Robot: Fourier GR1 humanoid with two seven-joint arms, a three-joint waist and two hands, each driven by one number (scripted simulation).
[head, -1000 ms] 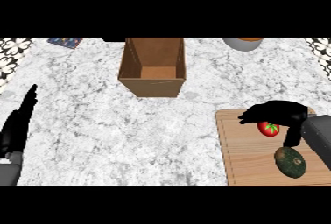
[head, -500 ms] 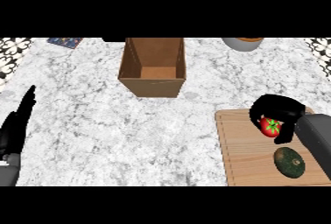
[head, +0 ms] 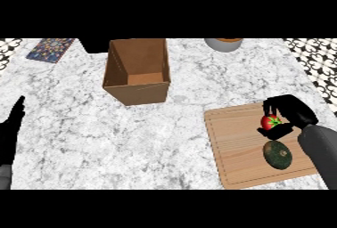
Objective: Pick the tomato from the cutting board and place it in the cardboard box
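You had the right hand over the far right part of the cutting board; its fingers were curled round the tomato, and the red fruit with its green top showed between them; whether the tomato touched the board or hung just above it, you could not tell from this view. A dark green avocado lay on the same board, just nearer to you than the tomato and beside the grey forearm. The cardboard box stood upright and open at the top on the marble table, well apart from the board, to its left and farther back; nothing showed inside it. Your left hand rested at the left edge, fingers straight and pointing up, holding nothing. A grey bowl sat at the far edge; a patterned mat lay in the far left corner.
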